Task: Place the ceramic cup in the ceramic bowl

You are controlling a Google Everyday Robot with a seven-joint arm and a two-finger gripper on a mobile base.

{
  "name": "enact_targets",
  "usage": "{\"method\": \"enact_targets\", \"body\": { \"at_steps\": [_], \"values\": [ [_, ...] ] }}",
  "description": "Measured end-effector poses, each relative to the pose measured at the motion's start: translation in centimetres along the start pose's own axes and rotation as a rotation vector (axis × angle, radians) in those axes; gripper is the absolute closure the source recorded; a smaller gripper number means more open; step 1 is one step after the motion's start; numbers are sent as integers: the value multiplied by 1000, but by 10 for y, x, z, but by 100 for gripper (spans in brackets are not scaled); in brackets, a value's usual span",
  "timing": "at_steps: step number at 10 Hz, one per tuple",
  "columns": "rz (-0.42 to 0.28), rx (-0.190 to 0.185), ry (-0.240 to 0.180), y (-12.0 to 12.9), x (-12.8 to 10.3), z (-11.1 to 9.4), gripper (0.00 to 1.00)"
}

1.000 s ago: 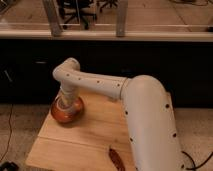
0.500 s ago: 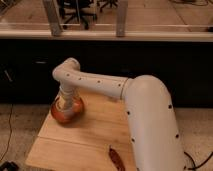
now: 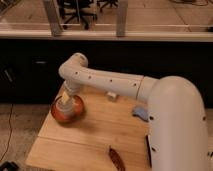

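Observation:
The orange-red ceramic bowl (image 3: 67, 111) sits on the left side of the wooden table (image 3: 95, 135). My white arm reaches from the lower right across the table and bends down at the wrist over the bowl. The gripper (image 3: 66, 101) is right above the bowl's middle, well above its rim. A pale cream shape (image 3: 65, 97) shows at the gripper's end inside the bowl's outline. It looks like the ceramic cup, mostly hidden by the wrist. I cannot tell whether it rests in the bowl or is held.
A small white object (image 3: 111, 95) and a blue object (image 3: 140, 112) lie on the table behind the arm. A red-brown object (image 3: 117, 159) lies near the front edge. A dark low wall stands behind the table. A cable lies on the floor at left.

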Motion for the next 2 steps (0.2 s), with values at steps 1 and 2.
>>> {"method": "enact_targets", "body": {
  "at_steps": [1, 2],
  "values": [
    [7, -6, 29, 6, -5, -13, 20],
    [13, -15, 54, 15, -10, -26, 20]
  ]
}}
